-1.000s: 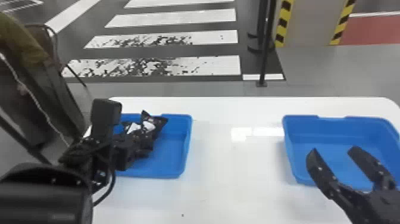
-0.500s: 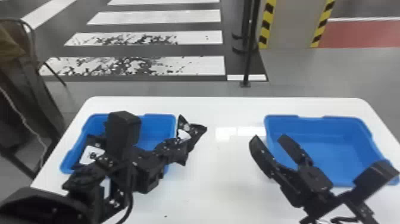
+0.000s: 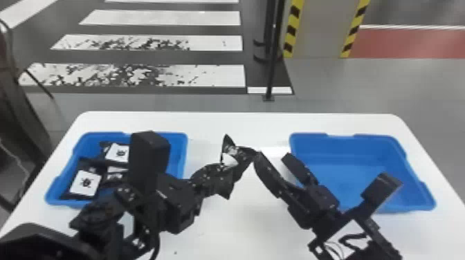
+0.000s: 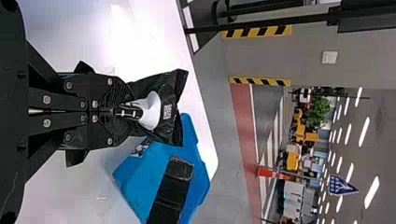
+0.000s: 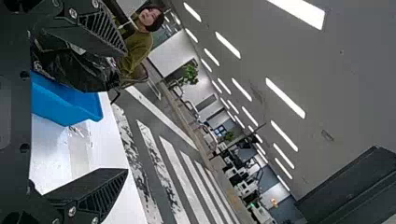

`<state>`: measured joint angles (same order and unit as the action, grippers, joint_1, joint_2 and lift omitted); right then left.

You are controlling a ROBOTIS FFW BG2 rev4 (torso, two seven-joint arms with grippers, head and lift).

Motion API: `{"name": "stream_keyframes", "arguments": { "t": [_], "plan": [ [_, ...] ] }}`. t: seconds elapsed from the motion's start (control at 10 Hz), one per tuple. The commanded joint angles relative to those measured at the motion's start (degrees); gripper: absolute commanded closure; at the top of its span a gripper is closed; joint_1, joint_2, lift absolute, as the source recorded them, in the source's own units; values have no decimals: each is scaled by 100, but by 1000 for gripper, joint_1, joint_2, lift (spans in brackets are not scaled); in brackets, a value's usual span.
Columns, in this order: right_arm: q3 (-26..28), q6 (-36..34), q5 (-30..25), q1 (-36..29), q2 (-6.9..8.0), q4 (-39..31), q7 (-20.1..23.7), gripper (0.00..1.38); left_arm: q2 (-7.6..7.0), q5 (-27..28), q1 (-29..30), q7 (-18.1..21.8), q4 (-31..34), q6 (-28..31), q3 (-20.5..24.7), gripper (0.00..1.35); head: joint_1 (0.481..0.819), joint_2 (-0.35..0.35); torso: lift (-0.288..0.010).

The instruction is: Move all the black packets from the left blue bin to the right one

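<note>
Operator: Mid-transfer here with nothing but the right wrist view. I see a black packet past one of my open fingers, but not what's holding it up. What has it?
Observer: The left gripper has it; in the left wrist view its fingers are shut on the black packet, which sticks out past the fingertips.
Operator: Good. And is that the last one, or will the left arm have to go back?
Observer: Not the last. In the head view, at least two more packets with white labels, one nearer and one farther, lie in the left blue bin.
</note>
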<state>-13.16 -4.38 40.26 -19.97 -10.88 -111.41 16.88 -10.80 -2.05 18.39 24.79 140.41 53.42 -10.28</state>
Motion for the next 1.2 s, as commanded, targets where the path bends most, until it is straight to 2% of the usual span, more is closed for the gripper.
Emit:
{"name": "stream_keyframes", "arguments": {
  "t": [0.0, 0.1, 0.3, 0.5, 0.6, 0.7, 0.8, 0.9, 1.0, 1.1],
  "plan": [
    [-78, -40, 122, 84, 7, 53, 0, 163, -1, -12, -25, -1, 0, 1, -12, 1200, 695, 4, -140],
    [-146, -152, 225, 127, -1, 67, 0, 197, 8, -12, -39, -1, -14, 1, -23, 1200, 695, 9, -140],
    [-249, -223, 316, 253, -1, 109, 0, 386, 16, -23, -53, -1, -42, 1, -35, 1200, 695, 23, -140],
    [-317, -293, 362, 338, 7, 109, -9, 697, 25, -80, -95, -1, -155, -13, -92, 1200, 695, 34, -140],
    [-340, -406, 408, 352, -1, 109, 0, 1065, 25, -92, -95, -1, -183, -41, -92, 1200, 695, 35, -140],
    [-363, -406, 430, 352, 7, 109, 0, 1141, 34, -92, -95, -1, -183, -69, -80, 1200, 695, 39, -140],
    [-512, -434, 830, 352, -1, 151, 9, 1144, 34, -92, -95, -1, -183, -69, -80, 1200, 695, 43, -140],
    [-615, -532, 1070, 352, 7, 179, 53, 1245, 43, -92, -95, -1, -183, -97, -69, 1200, 695, 54, -140],
    [-626, -532, 1059, 338, 7, 179, 53, 1268, 43, -115, -95, -1, -183, -97, -58, 1197, 695, 65, -140],
    [-615, -448, 1059, 338, 7, 179, 53, 1279, 51, -195, -67, -9, -211, -111, -23, 1072, 695, 79, -140]
  ]
}}
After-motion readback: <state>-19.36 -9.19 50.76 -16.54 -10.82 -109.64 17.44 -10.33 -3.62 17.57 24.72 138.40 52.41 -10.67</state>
